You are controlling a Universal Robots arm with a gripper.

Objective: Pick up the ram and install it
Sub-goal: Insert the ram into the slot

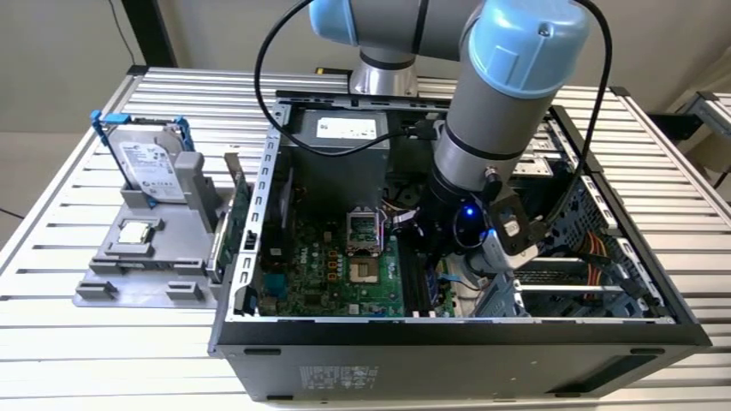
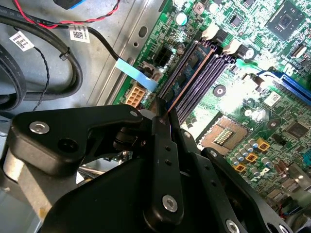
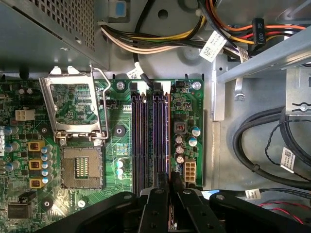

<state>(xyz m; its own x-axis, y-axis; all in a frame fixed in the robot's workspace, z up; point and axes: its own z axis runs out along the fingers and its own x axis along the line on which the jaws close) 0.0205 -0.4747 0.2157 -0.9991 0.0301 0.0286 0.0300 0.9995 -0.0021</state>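
- I have the jaws [image 2: 163, 114] clamped on the ram [image 2: 189, 80], edge-on over the slots [image 3: 150, 136].
- Slight skew risks jamming it against a slot latch.

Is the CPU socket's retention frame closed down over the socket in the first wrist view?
No. The retention frame is flipped open beside the CPU socket, whose contact grid lies bare.

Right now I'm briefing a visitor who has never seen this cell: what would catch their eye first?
First the blue-jointed arm plunging into the open computer case on the slatted table. Next, in both wrist views, the gripper clamped on the ram, which stands edge-on in the memory slots beside the open CPU socket.
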